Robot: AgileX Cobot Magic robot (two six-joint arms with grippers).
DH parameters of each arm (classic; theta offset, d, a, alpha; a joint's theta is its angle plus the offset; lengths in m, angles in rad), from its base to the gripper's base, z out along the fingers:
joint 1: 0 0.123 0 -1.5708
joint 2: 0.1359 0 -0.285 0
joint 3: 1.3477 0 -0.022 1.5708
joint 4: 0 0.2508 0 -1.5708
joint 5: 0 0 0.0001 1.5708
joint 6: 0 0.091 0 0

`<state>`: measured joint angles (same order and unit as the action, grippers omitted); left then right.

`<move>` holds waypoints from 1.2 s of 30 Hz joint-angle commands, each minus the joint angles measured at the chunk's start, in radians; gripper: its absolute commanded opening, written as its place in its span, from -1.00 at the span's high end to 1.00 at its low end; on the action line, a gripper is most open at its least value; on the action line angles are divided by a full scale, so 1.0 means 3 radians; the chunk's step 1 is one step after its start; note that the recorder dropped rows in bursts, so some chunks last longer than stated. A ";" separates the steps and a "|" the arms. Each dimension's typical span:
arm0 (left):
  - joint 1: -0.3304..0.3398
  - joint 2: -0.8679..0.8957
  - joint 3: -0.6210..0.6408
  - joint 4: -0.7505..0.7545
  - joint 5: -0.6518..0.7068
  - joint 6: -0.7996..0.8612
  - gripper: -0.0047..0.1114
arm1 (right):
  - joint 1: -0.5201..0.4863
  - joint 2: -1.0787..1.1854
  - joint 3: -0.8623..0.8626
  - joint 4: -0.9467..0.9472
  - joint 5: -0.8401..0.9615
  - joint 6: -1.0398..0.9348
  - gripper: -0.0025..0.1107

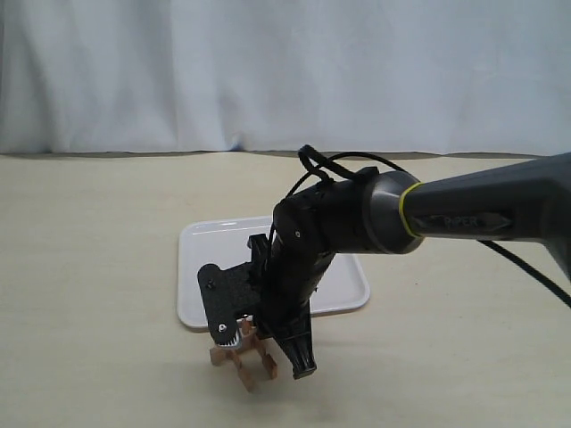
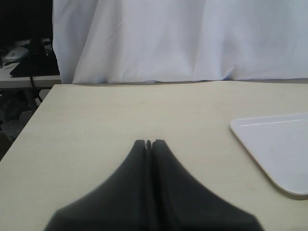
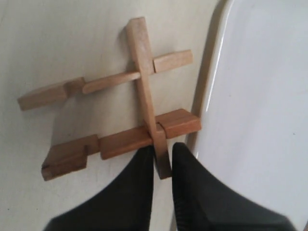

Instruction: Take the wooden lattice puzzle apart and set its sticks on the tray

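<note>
The wooden lattice puzzle (image 1: 241, 357) lies on the table just in front of the white tray (image 1: 201, 267). In the right wrist view it shows three sticks: two parallel notched bars (image 3: 125, 139) and one cross stick (image 3: 144, 86) set over them. My right gripper (image 3: 163, 155) is shut on the near end of that cross stick, right beside the tray's rim (image 3: 211, 86). From the exterior the right gripper (image 1: 294, 361) points down at the puzzle. A fourth stick is not visible. My left gripper (image 2: 149, 142) is shut and empty, over bare table left of the tray (image 2: 279, 149).
The right arm (image 1: 464, 218) reaches in from the right and hides part of the tray. A white curtain (image 1: 285, 71) hangs behind the table's far edge. The table's left edge (image 2: 29, 130) shows in the left wrist view.
</note>
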<state>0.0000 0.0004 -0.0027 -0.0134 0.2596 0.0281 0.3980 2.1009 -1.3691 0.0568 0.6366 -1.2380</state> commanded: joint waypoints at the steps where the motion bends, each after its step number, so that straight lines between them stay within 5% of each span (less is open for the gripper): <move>1: 0.0000 -0.0001 0.0009 0.0006 -0.0034 -0.0008 0.92 | 0.0001 -0.0010 -0.0002 -0.0027 0.0016 -0.0021 0.72; 22: 0.0000 -0.0001 0.0009 0.0006 -0.0028 -0.0008 0.92 | 0.0001 -0.0223 -0.0002 -0.0027 0.0138 0.0012 0.72; 30: 0.0000 -0.0001 0.0009 0.0006 -0.0028 -0.0008 0.92 | 0.0001 -0.0134 -0.0002 -0.0244 0.0090 -0.0001 0.41; 36: 0.0000 -0.0001 0.0009 0.0006 -0.0028 -0.0008 0.92 | 0.0001 -0.0068 -0.0002 -0.0244 0.0039 -0.0001 0.37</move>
<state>0.0000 0.0004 -0.0027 -0.0134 0.2596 0.0281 0.3980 2.0721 -1.3691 -0.0100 0.6589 -1.2387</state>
